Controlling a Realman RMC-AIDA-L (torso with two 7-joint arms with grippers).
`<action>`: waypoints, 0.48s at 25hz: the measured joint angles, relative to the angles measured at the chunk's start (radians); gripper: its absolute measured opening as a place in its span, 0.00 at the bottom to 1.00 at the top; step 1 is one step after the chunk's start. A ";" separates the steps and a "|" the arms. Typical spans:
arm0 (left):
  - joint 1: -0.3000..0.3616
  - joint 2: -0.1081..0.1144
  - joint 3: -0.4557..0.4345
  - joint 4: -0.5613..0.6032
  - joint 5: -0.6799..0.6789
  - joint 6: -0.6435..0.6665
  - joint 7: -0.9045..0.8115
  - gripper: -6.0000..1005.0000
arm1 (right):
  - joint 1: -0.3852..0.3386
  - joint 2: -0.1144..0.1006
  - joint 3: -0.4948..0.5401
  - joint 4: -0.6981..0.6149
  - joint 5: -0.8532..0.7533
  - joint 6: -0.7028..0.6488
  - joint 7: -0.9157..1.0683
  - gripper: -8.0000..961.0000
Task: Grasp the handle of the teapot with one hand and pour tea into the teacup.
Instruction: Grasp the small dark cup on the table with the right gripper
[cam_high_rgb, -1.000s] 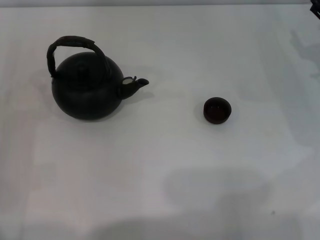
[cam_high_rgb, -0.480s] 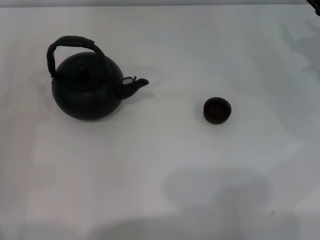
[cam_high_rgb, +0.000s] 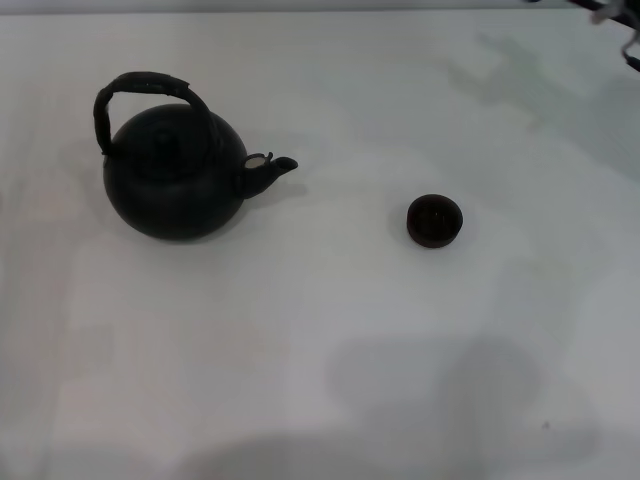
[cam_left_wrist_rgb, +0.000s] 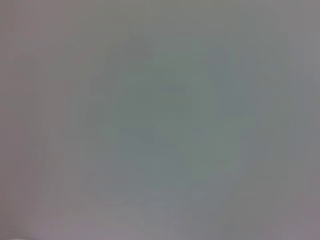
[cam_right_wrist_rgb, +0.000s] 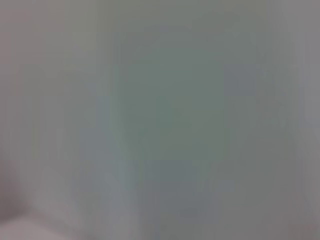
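The matte black teapot (cam_high_rgb: 175, 185) stands upright on the white table (cam_high_rgb: 320, 350) at the left, its stubby spout (cam_high_rgb: 272, 170) pointing right toward the teacup. Its dark wrapped handle (cam_high_rgb: 140, 90) arches over the top, free of any gripper. The small dark teacup (cam_high_rgb: 434, 220) sits to the right of the middle. Only a sliver of my right gripper (cam_high_rgb: 622, 25) shows at the far right corner, well away from both. My left gripper is out of view. Both wrist views show only a blank grey surface.
A soft shadow (cam_high_rgb: 520, 75) of the right arm lies on the table at the far right. A broad shadow (cam_high_rgb: 430, 380) falls across the near side of the table.
The right arm's tip has pushed a little further into view at the far right corner, and its shadow on the table has shifted left. Teapot and teacup have not moved.
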 joint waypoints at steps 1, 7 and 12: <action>0.000 0.000 0.000 0.000 0.000 0.000 0.000 0.69 | 0.009 -0.002 0.000 -0.046 -0.110 0.008 0.075 0.80; 0.000 0.001 0.000 0.000 0.000 0.000 0.000 0.69 | 0.096 0.001 0.006 -0.226 -0.587 0.163 0.422 0.79; -0.004 0.004 0.000 -0.001 0.000 0.000 0.000 0.69 | 0.146 0.024 -0.001 -0.387 -0.883 0.279 0.680 0.79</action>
